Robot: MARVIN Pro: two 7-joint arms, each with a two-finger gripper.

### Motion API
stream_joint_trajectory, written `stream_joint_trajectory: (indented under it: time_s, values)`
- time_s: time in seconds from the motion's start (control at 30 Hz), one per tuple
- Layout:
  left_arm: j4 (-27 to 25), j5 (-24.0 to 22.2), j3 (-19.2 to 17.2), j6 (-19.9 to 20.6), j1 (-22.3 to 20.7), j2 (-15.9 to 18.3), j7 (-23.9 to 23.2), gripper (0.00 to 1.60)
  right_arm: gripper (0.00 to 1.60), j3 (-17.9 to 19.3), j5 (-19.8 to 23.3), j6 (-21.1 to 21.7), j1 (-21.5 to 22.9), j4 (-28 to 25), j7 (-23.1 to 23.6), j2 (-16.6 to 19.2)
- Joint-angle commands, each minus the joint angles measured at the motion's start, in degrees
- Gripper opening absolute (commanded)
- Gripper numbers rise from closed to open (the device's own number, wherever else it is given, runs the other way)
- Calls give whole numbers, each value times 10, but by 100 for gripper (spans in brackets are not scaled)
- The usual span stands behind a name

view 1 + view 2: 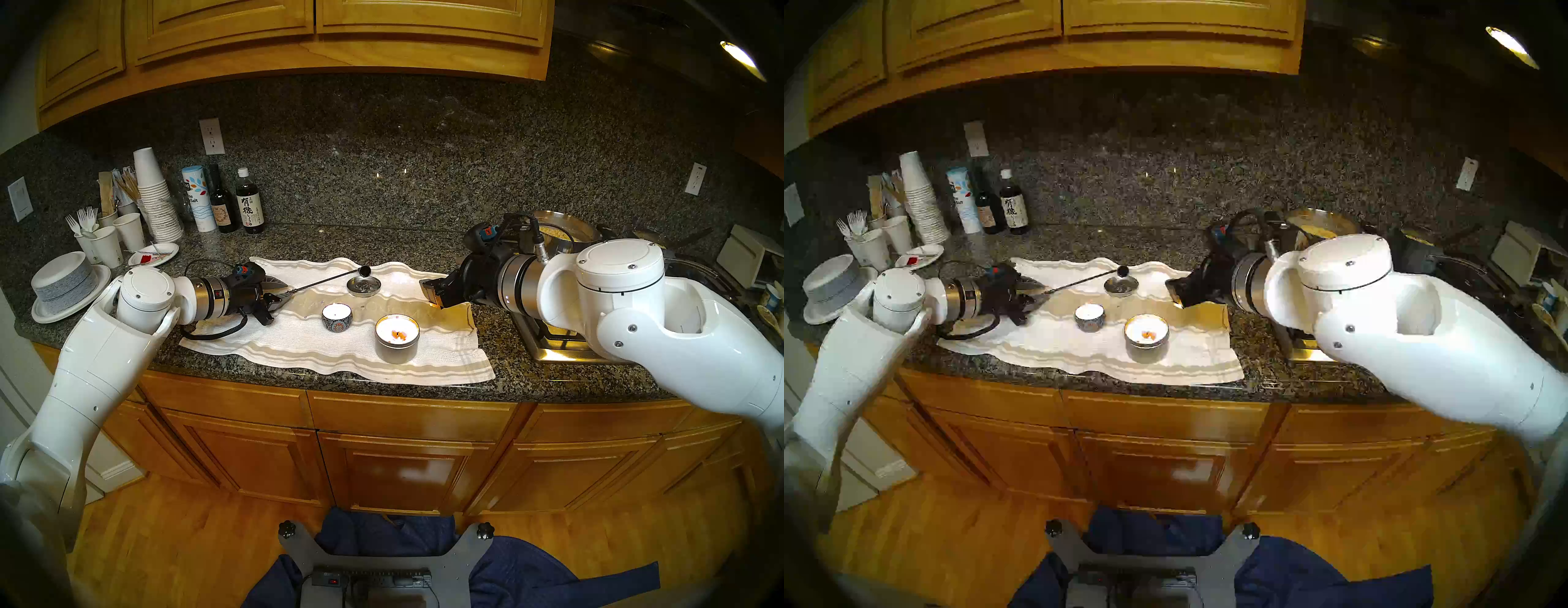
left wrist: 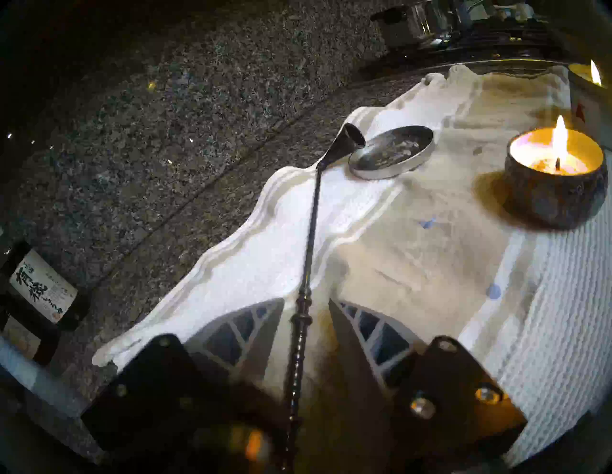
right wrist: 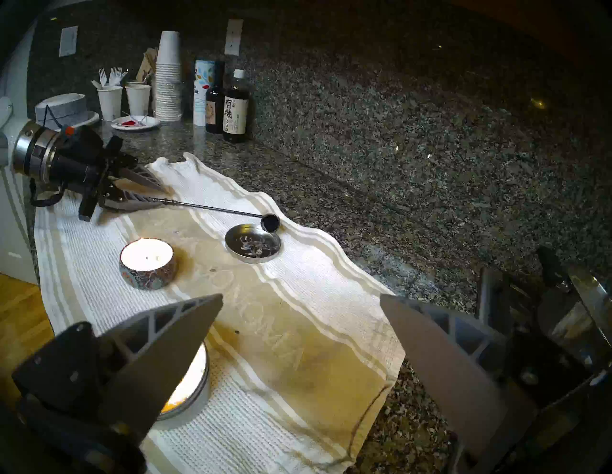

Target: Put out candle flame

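Note:
Two lit candles stand on a white striped towel (image 1: 297, 348): a small patterned bowl candle (image 1: 336, 316) and a larger silver tin candle (image 1: 397, 342). The bowl candle's flame shows in the left wrist view (image 2: 556, 178). A black long-handled candle snuffer (image 1: 331, 280) lies with its bell on the rim of a round metal lid (image 1: 363, 285). My left gripper (image 1: 282, 293) straddles the snuffer's handle (image 2: 313, 225), with a gap on both sides, so it is open. My right gripper (image 1: 435, 295) is open and empty, hovering above the towel to the right of the tin candle (image 3: 188, 390).
Bottles (image 1: 249, 204), a salt canister, stacked paper cups (image 1: 155, 199) and paper plates (image 1: 63, 282) crowd the back left of the granite counter. A pot (image 1: 564, 233) sits on the stove at the right, behind my right arm. The counter's front edge runs just below the towel.

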Motion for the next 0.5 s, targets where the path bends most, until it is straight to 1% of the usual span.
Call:
stream_joint_trajectory:
  time_s: [0.0,0.1,0.17,0.4,0.47]
  values:
    - [6,2,-8,5,-42,-1,-1,90,160,15,-3,-4,15,-1,0,0]
    - [10,3,-6,9,-47,-3,-4,87,160,15,-3,-4,15,-1,0,0]
    - [14,4,-4,18,-52,-4,-9,80,160,14,-3,-4,15,-1,0,0]
    - [28,4,3,34,-66,-5,-28,80,160,15,-3,-4,15,-1,0,0]
    - [29,6,4,37,-68,-6,-28,85,160,15,-3,-4,15,-1,0,0]
